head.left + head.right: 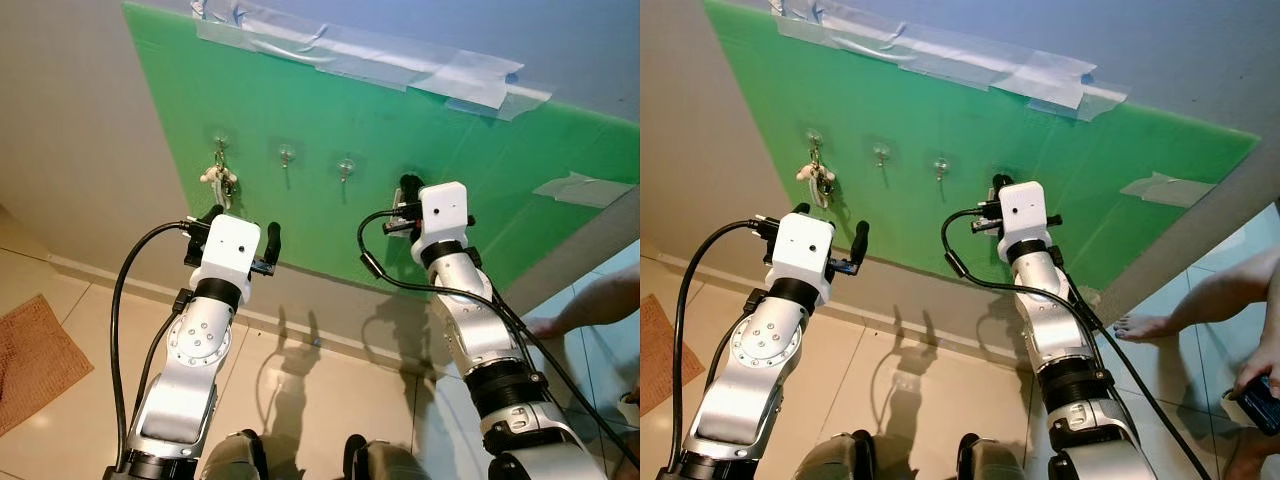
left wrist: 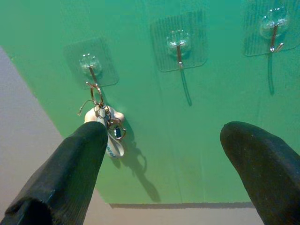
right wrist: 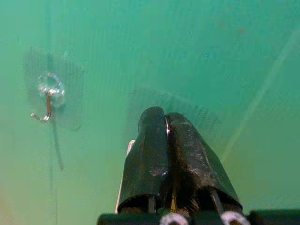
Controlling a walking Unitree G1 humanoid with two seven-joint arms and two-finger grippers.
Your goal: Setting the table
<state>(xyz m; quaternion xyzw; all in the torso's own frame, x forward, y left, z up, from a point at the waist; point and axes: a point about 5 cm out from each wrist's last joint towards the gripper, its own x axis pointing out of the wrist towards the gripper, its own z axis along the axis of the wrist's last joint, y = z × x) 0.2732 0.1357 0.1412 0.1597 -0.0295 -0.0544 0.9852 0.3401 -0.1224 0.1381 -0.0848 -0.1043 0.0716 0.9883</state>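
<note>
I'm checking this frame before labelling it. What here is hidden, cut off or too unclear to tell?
- Fourth hook: hidden behind the right gripper in the eye views.
- What its shut jaws pinch: a pale sliver only, right wrist view, covered by the fingers.
- Keychain on the first hook: partly behind a left finger.
- Person: cut off by the right edge.

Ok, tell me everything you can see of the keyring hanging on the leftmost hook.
The keyring hangs from the leftmost clear adhesive hook on the green board. It is a small bunch: thin metal rings, a pale rounded charm and a white strap with print too small to read. It rests against the board and casts a shadow down it. The left end effector is open in front of it, not touching it.
</note>
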